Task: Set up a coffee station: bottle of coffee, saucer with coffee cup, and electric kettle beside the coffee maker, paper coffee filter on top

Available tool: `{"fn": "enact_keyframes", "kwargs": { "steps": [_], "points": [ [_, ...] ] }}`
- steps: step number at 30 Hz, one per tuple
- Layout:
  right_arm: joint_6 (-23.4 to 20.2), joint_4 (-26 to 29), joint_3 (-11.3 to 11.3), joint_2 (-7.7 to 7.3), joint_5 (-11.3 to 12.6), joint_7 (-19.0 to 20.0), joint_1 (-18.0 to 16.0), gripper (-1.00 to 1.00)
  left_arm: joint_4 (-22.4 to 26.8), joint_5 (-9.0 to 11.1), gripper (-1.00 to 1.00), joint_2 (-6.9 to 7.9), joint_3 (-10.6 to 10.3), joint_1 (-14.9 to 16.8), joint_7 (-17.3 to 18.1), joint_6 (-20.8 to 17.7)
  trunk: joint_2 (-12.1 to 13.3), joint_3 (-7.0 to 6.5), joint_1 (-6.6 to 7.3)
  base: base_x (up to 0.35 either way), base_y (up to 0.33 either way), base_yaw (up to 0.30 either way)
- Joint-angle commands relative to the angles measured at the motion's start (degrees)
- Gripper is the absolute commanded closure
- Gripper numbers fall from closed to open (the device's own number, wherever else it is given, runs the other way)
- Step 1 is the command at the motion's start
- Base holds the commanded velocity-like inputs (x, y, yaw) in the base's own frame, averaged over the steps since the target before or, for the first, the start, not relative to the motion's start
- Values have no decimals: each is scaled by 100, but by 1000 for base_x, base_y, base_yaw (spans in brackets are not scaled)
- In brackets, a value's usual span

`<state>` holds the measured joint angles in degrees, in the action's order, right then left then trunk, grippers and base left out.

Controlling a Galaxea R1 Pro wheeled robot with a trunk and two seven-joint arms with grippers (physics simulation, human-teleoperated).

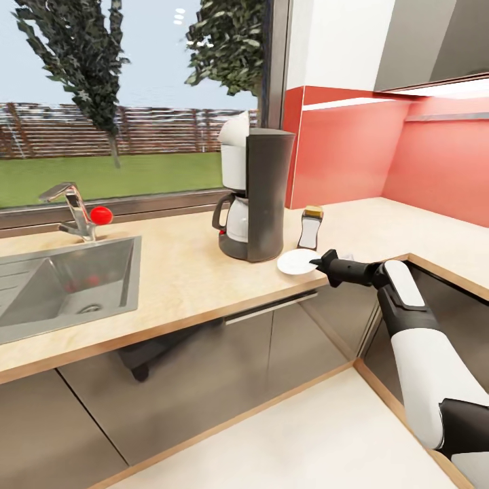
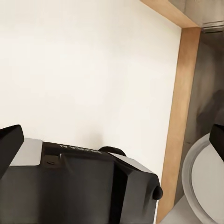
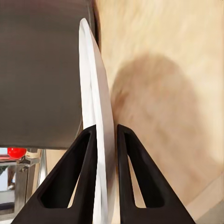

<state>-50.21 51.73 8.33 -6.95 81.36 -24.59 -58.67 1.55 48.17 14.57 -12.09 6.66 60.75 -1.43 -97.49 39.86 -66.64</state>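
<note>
The coffee maker (image 1: 257, 197) stands on the kitchen countertop (image 1: 176, 272), its white carafe (image 1: 238, 219) facing the sink. The bottle of coffee (image 1: 310, 228) stands just to its right. My right gripper (image 1: 320, 261) is shut on the rim of the saucer (image 1: 297, 262), which is level at the counter's front edge beside the coffee maker. In the right wrist view the saucer (image 3: 95, 93) is edge-on between the fingers (image 3: 74, 177) of the right gripper (image 3: 106, 128), close to the coffee maker's dark body (image 3: 42, 70). My left gripper (image 2: 113, 140) is open over the floor.
A steel sink (image 1: 64, 285) with a faucet (image 1: 76, 210) and a red knob (image 1: 101, 215) takes up the counter's left. The counter turns a corner at the right under a red wall (image 1: 380, 156). Dark cabinet fronts (image 1: 204, 380) stand below, with pale floor (image 1: 305, 441) in front.
</note>
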Motion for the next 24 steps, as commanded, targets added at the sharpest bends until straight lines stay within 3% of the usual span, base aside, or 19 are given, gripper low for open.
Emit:
{"fn": "enact_keyframes", "kwargs": {
  "steps": [1, 16, 20, 24],
  "points": [
    [-2, 4, 10, 1, 73, -49, -4, 100, 0, 52, -100, 2, -48, 2, 16, -15, -3, 5, 0, 10, -8, 0],
    [2, 4, 11, 1, 73, -50, -4, 100, 3, 52, -100, 2, -48, 2, 26, -15, -3, 5, 0, 1, -1, 0],
    [2, 4, 11, 1, 73, -49, -4, 100, 3, 52, -100, 2, -48, 2, 25, -18, -163, 77, -88, 0, 0, 0],
    [3, 4, 11, 1, 73, -48, -4, 100, 3, 52, -100, 3, -48, 2, 25, -16, -163, 77, -88, 0, 0, 0]
  ]
}}
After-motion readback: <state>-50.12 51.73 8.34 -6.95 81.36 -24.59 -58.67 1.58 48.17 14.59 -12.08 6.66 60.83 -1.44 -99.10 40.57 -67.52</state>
